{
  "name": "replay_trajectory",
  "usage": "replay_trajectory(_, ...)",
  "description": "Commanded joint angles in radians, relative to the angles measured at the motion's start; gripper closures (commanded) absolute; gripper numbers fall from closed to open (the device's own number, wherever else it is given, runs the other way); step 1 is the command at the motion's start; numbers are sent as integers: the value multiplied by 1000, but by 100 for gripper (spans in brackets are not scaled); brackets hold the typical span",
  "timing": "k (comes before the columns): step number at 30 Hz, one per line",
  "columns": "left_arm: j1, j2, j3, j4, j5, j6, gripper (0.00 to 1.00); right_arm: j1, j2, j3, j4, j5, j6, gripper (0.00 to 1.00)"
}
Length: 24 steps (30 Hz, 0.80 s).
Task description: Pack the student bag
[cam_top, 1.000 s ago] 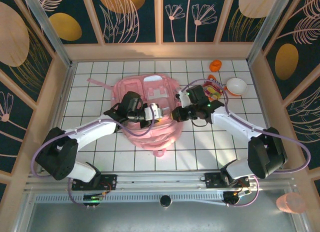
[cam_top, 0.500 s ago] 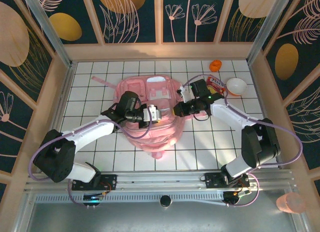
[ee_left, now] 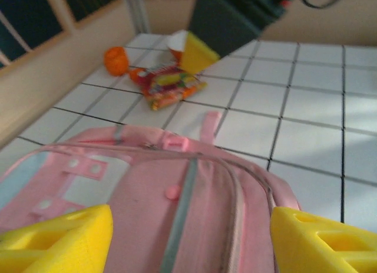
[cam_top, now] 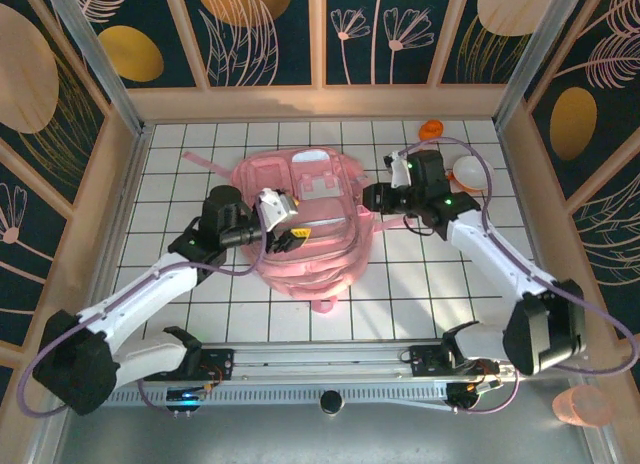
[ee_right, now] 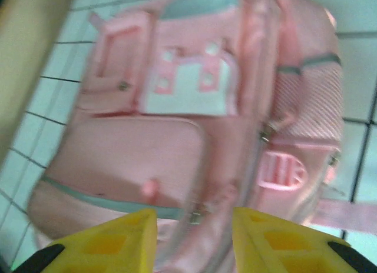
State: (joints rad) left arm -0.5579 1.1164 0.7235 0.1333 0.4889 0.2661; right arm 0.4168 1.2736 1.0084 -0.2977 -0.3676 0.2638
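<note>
Tiles of the white table (cam_top: 450,274) carry the pink student bag (cam_top: 310,239), which lies flat near the middle, front side up, its white patch (cam_top: 322,184) toward the far wall and one strap (cam_top: 200,166) trailing off to the far left.

The left gripper (cam_top: 288,224) hovers over the bag's left half. In the left wrist view its yellow fingers (ee_left: 59,237) stand wide apart with nothing between them, the bag's zipped top edge below.

The right gripper (cam_top: 375,196) hangs at the bag's right edge. In the right wrist view its fingers (ee_right: 100,240) are parted and empty, above the front pocket.

Beyond the bag, on the far right, lie a snack packet (ee_left: 171,85), an orange ball (cam_top: 432,129) and a white bowl (cam_top: 470,171).
</note>
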Motion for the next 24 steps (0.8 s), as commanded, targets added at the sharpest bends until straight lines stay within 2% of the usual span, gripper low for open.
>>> replay_trajectory(1, 4, -13, -31, 27, -178, -244, 32, 76, -15, 9, 120, -5, 115, 71)
replay_trajectory(4, 4, -1, -88, 35, -242, -281, 35, 164, 27, -20, 213, 1, 185, 80)
replay_trajectory(8, 5, 44, -174, 19, -321, -216, 38, 249, 109, -160, 365, 17, 316, 81)
replay_trajectory(10, 5, 77, -216, 16, -377, -181, 38, 258, 141, -264, 422, 55, 383, 81)
replay_trajectory(14, 6, 203, -146, -55, -449, -147, 38, 220, 255, -429, 529, 84, 492, 81)
replay_trajectory(19, 6, 355, -43, -110, -478, -198, 38, 204, 341, -370, 514, 92, 498, 82)
replay_trajectory(24, 16, 386, -1, 24, -560, -184, 35, 158, 369, -268, 496, 84, 437, 80)
